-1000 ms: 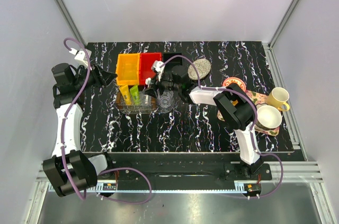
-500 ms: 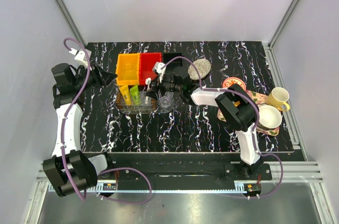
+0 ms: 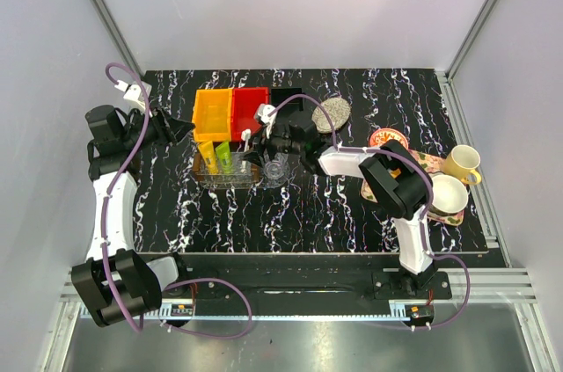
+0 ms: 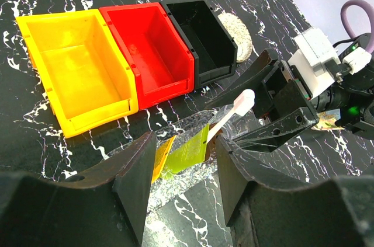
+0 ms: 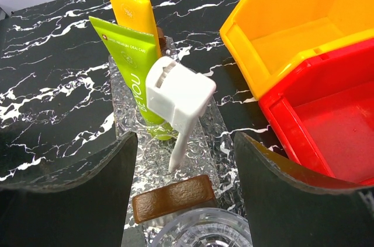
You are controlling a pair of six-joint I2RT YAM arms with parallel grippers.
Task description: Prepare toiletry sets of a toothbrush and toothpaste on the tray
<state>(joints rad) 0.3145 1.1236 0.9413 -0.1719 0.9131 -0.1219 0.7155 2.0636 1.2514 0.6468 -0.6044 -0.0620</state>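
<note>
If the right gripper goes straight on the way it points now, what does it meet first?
Probably the toothbrush, standing in the clear tray just ahead of the open right gripper. The green toothpaste tube stands close behind it. Depth is uncertain.

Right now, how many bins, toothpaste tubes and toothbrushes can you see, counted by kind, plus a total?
Bins: 3 (yellow bin, red bin, black bin)
Toothpaste tubes: 2 (green tube, yellow tube)
Toothbrush: 1
Total: 6

Marbled black table (image 3: 290,214): yellow bin (image 3: 213,114), red bin (image 3: 249,106), black bin (image 3: 286,97), clear tray (image 3: 239,181).
</note>
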